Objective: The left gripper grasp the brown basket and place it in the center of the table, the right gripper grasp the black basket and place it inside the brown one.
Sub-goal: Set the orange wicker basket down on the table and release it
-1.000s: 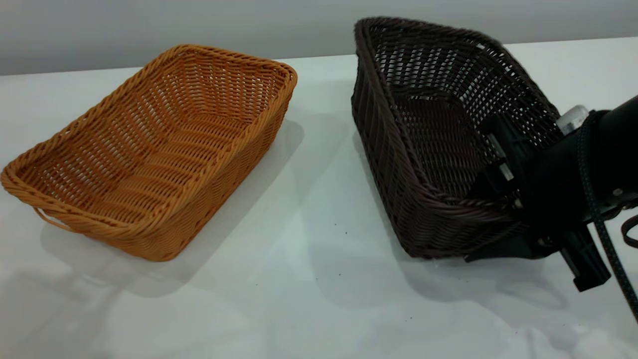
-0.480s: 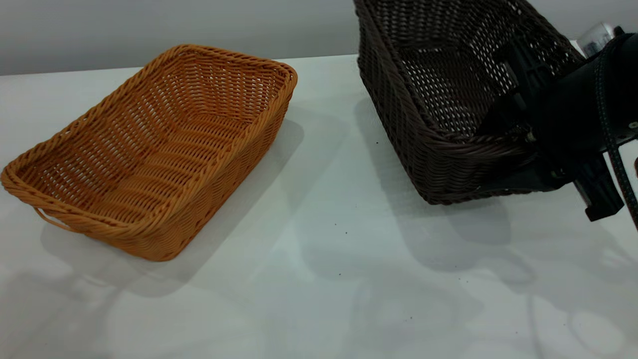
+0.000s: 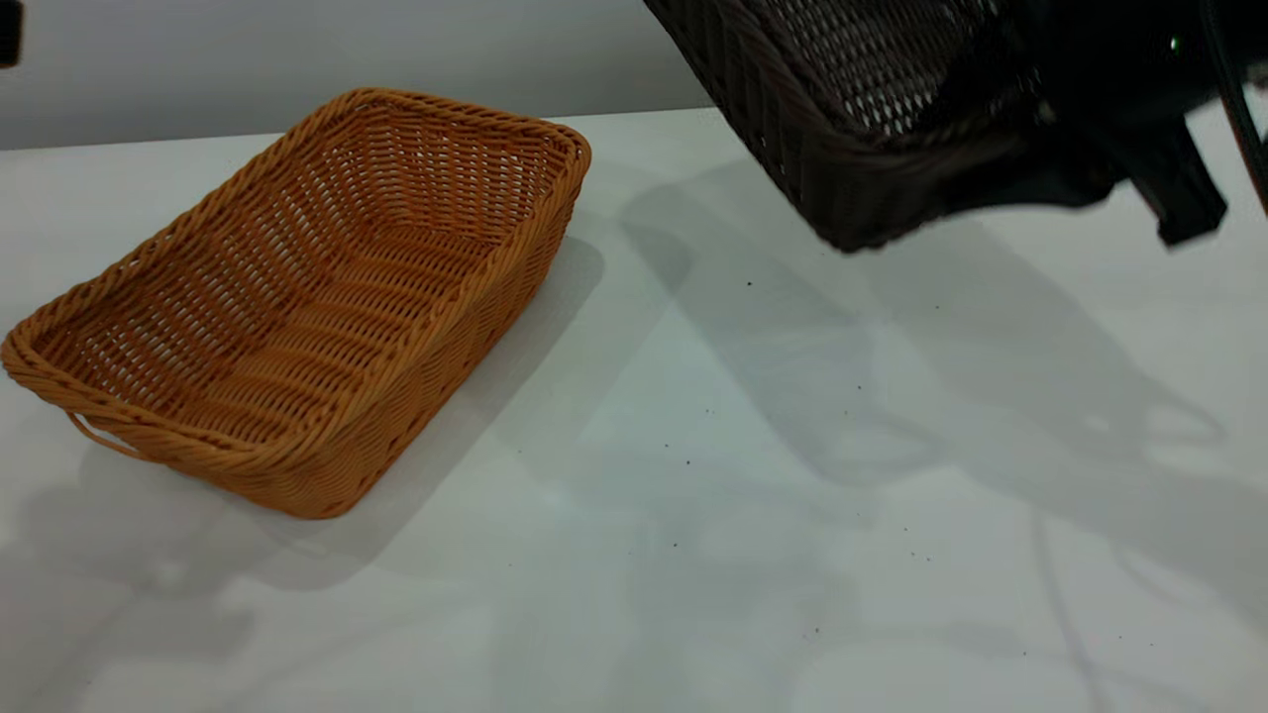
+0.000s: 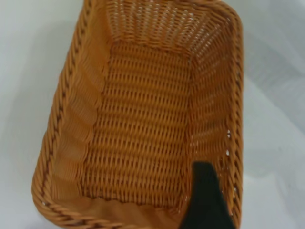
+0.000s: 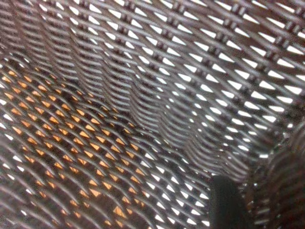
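The right end effector [image 3: 1050, 149] is clamped on the rim of the black basket [image 3: 842, 119] and holds it tilted in the air above the far right part of the worktop [image 3: 693, 495], clear of the surface, with its shadow lying below. In the right wrist view one dark finger [image 5: 228, 205] sits inside the basket's weave, and orange shows through the gaps. The left end effector [image 4: 205, 200] hangs over the brown basket [image 3: 297, 297]; only one dark finger shows, so I cannot tell whether it is open or closed. The brown basket sits flat on the worktop's left side, toward the far edge, well apart from the black one.
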You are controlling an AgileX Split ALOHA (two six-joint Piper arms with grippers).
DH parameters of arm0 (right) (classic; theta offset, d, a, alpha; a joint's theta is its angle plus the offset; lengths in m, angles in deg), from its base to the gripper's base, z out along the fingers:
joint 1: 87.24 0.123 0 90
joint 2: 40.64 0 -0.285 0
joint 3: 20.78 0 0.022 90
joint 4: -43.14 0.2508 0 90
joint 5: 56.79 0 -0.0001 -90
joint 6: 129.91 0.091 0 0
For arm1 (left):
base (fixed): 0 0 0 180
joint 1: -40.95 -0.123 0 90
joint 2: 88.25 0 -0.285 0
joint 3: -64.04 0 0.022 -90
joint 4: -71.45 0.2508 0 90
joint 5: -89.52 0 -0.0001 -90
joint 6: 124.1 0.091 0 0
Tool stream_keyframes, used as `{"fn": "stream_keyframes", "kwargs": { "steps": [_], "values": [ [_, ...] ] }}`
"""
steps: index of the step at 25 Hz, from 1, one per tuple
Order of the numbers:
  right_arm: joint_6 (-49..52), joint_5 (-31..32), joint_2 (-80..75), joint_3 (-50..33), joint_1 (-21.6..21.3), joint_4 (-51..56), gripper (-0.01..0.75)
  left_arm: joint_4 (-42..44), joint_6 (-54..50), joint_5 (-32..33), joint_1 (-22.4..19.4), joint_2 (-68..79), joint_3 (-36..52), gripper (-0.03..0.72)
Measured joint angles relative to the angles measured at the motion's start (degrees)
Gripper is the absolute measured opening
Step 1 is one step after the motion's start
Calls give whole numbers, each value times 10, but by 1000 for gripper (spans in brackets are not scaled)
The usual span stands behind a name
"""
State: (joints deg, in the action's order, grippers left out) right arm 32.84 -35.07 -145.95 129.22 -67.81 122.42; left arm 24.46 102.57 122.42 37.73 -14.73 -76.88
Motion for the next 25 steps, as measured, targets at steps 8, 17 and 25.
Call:
{"fn": "stream_keyframes", "kwargs": {
  "steps": [8, 17, 25],
  "values": [
    [22, 11, 0, 55, -11, -110, 300, -59, 45, -46, 64, 81, 0, 426],
    [21, 20, 0, 98, -11, -160, 299, -59, 40, -200, 191, 187, -15, 426],
    [21, 20, -1, 98, -11, -165, 299, -69, 40, -223, 243, 282, -90, 426]
  ]
}}
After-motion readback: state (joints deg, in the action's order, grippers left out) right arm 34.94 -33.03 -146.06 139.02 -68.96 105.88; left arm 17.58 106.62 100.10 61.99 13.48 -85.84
